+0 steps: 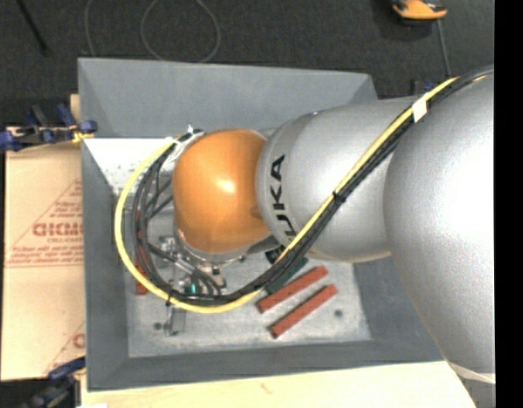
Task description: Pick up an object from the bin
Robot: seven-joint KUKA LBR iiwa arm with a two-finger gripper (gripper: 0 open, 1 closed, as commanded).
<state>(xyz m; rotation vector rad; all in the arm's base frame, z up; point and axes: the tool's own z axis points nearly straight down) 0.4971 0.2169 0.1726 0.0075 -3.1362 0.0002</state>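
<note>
Camera view: the gripper [186, 286] sits low in the grey bin [104, 313], just beneath the orange wrist cover [214, 189]. I cannot tell whether it is open or closed. Two red-brown bars [304, 311] lie on the bin floor below-right of that cover, apart from the gripper.

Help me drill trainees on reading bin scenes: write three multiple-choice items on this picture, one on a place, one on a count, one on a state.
1. Where in the bin do the reddish-brown bars lie?
A) upper left corner
B) lower right of the floor
C) on the rim

2. How many such bars show?
A) two
B) four
C) six

3. How do the bars lie?
A) standing upright
B) crossed
C) flat, roughly parallel

Answers:
1 B, they lie just below the arm, toward the floor's lower right.
2 A, one lies just above the other.
3 C, both lie flat on the floor and slant the same way.
</note>
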